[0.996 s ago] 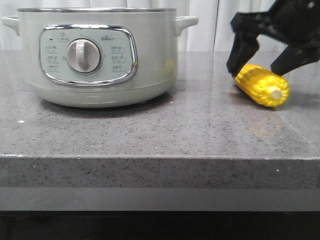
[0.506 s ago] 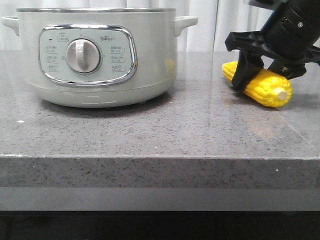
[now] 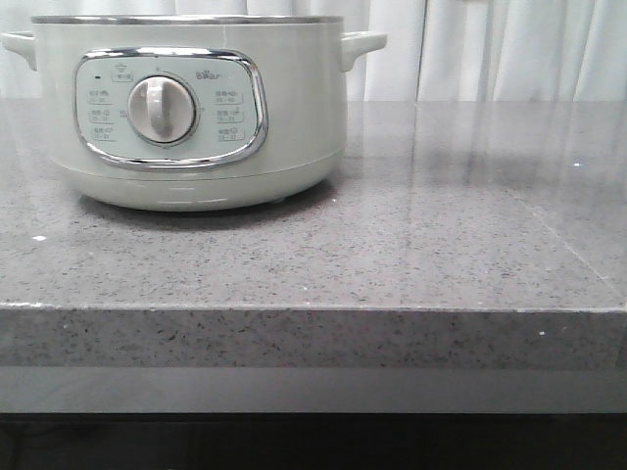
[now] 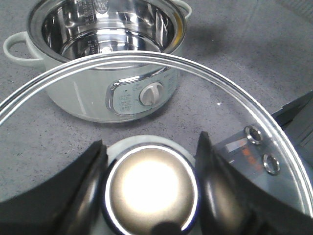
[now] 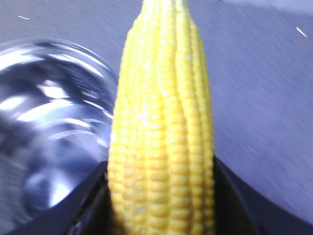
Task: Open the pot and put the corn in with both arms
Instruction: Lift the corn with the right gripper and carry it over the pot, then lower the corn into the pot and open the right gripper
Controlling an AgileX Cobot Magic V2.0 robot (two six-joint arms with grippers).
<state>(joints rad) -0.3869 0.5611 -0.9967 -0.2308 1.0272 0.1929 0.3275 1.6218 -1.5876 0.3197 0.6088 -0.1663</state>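
The pale grey-green pot [image 3: 196, 108] stands at the left of the counter and also shows in the left wrist view [image 4: 107, 58], open, with a bare steel bowl. My left gripper [image 4: 151, 186] is shut on the shiny knob [image 4: 151, 188] of the glass lid [image 4: 205, 78] and holds the lid in the air above and in front of the pot. My right gripper [image 5: 161, 196] is shut on the yellow corn [image 5: 161, 127], held in the air beside the pot's shiny steel bowl [image 5: 44, 132]. Neither gripper nor the corn shows in the front view.
The grey speckled counter [image 3: 441, 225] stretches right of the pot to its front edge [image 3: 313, 308]. White curtains [image 3: 509, 49] hang behind. A dark device with two round sockets [image 4: 264, 156] shows through the lid at the counter's side.
My right gripper closed on the corn at the right of the counter and lifted it up out of the front view. The pot has not moved.
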